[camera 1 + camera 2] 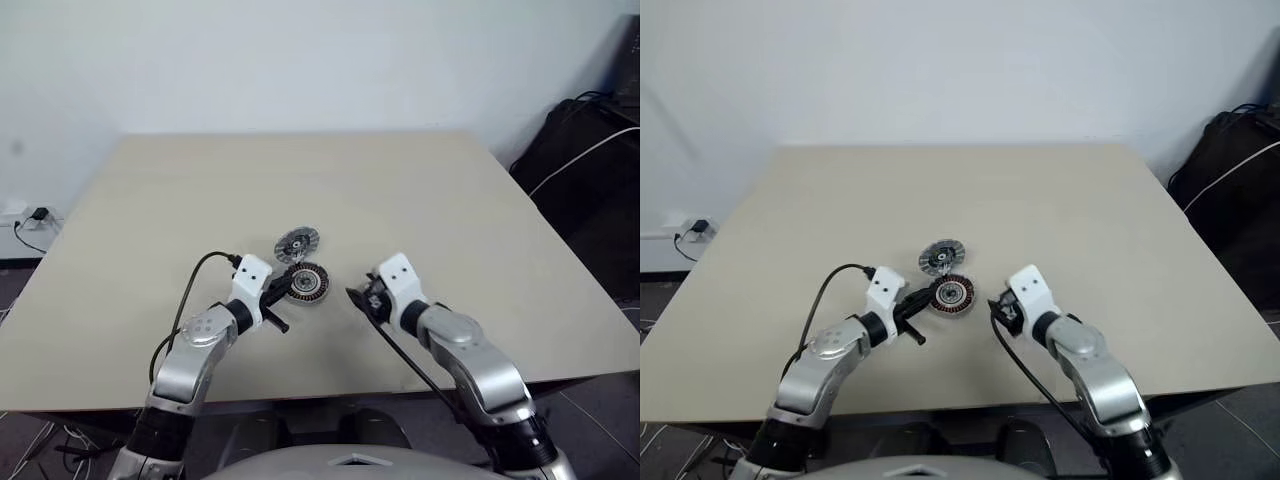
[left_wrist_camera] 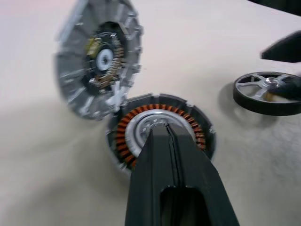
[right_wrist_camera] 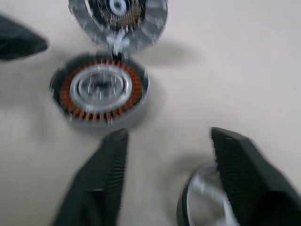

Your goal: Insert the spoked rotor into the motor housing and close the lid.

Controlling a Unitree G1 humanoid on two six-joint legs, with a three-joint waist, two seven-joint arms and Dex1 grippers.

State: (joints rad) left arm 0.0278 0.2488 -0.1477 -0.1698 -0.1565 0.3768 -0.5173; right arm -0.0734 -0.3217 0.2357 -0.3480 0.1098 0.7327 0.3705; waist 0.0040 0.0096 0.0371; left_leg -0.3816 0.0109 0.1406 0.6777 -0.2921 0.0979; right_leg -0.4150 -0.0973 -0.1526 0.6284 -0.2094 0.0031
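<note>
While the motor housing [image 2: 160,134] is lying open on the desk [image 1: 400,190], the lid [image 2: 96,70] is leaning tilted at its rim, and the spoked rotor [image 2: 268,92] is resting beside it, not yet inserted. The left pincer [image 2: 164,134] is hovering pressed together and empty; the right pincer [image 3: 169,155] is standing apart over the rotor. Nothing is blocking the housing.

I see a beige table [image 1: 330,190] with a plain matte top, its far edge set close to a white wall [image 1: 300,60] that is bare and evenly lit. On my left, low on that wall, a white socket [image 1: 14,212] holds a black plug [image 1: 38,215], and a dark cable runs down from it. On my right, beyond the table's corner, stands a black case or bag [image 1: 585,150] with a white cable [image 1: 590,155] draped over it. Grey floor [image 1: 605,400] shows below the table's right side.
</note>
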